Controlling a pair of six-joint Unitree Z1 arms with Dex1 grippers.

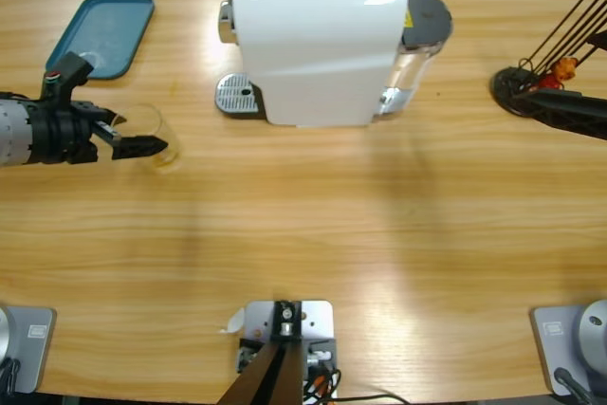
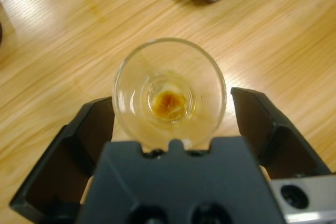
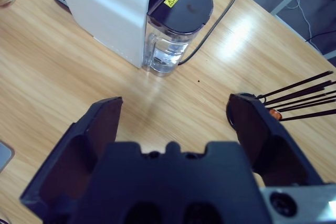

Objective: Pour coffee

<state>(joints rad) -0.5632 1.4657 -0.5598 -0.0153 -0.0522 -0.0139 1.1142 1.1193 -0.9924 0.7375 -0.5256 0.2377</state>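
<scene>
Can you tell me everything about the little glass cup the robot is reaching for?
The glass tumbler is small, round and clear, standing upright on the wooden table. At its bottom sits a shallow patch of amber-brown coffee. It stands between the open jaws of the left gripper, close against the gripper's black body; a gap shows between the glass and each jaw. From above, it stands near the teal tray, left of the white coffee machine.
</scene>
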